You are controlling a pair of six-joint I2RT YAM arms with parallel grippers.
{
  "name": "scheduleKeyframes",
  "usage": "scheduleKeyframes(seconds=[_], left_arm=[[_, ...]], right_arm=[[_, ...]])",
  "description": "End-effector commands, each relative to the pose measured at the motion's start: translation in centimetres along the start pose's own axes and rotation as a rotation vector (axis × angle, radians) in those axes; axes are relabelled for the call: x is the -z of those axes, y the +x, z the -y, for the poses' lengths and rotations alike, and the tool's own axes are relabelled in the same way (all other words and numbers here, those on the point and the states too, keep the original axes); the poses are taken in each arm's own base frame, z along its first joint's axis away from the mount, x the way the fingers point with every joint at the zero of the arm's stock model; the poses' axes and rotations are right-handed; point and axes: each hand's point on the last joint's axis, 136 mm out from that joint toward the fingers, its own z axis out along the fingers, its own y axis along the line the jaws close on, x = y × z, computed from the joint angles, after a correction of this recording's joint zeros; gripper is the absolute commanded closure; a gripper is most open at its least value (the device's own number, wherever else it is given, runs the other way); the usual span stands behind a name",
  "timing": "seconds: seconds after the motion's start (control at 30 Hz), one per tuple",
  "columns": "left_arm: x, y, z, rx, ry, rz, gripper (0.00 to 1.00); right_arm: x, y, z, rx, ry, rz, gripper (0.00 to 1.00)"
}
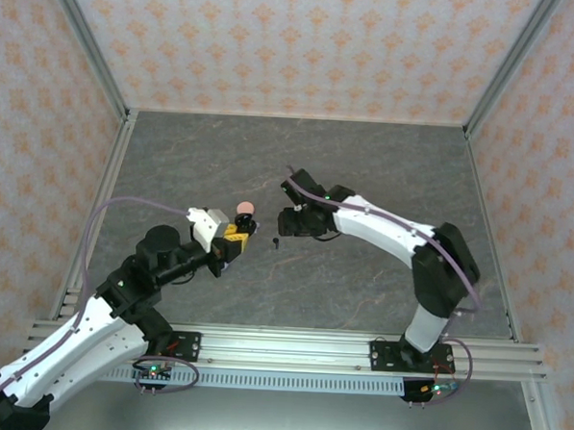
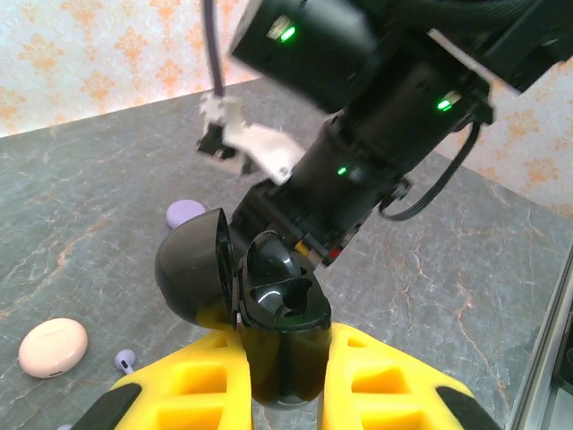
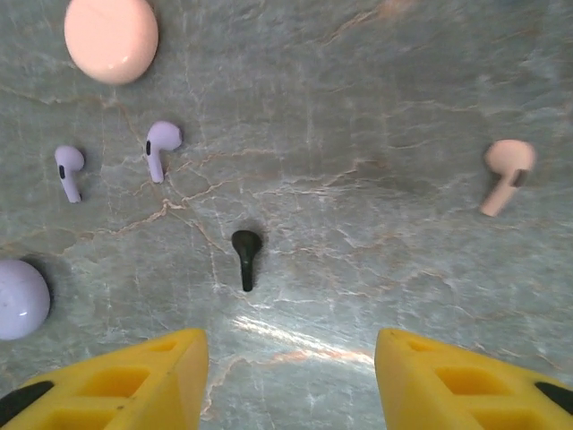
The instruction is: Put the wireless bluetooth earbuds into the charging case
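The left arm's yellow fingers clamp the glossy black open-lidded charging case while the right arm's yellow fingers hang parted, empty, above the small black stemmed earbud on the grey marbled desk, so pickup seems next: descend, straddle, close.

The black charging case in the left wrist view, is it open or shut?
Open. The black charging case has its lid swung back to the left, baring its hollow; the left gripper clamps it.

Grips open black charging case in left tool, lid swung left, above table bearing pink case and lavender earbud.
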Motion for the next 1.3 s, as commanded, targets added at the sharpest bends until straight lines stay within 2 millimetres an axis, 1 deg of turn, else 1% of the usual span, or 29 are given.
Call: scheduleKeyframes(seconds=[0.0,0.07,0.23,0.4,0.53,0.7,1.03,1.17,1.27], left_arm=[[0.5,0.6,-0.4,0.01,-0.031,-0.012,1.0],[0.6,0.6,-0.4,0.008,-0.031,-0.01,1.0],[0.5,0.7,-0.4,0.009,-0.026,-0.01,1.0],[0.4,0.7,-0.4,0.008,-0.026,-0.014,1.0],[0.4,0.7,-0.4,0.007,-0.027,-0.014,1.0],[0.3,0.8,-0.5,0.007,-0.03,-0.016,1.0],[0.3,0.7,-0.5,0.007,-0.031,-0.015,1.0],[0.3,0.7,-0.4,0.008,-0.029,-0.015,1.0],[0.3,0.6,-0.3,0.013,-0.024,-0.01,1.0]], right_arm=[[-1.4,0.1,-0.9,0.042,0.048,-0.046,0.49],[-2.8,0.4,-1.1,0.041,0.056,-0.076,0.5],[-5.2,0.7,-1.6,0.055,0.083,-0.125,0.55],[-7.0,1.2,-1.8,0.077,0.113,-0.166,0.59],[-7.9,1.5,-1.8,0.083,0.129,-0.187,0.63],[-8.7,2.1,-2.0,0.1,0.139,-0.208,0.67],[-9.3,3.1,-1.1,0.109,0.169,-0.24,0.76],[-8.5,2.4,-1.1,0.123,0.172,-0.205,0.77],[-7.1,1.3,-1.5,0.135,0.155,-0.144,0.78]])
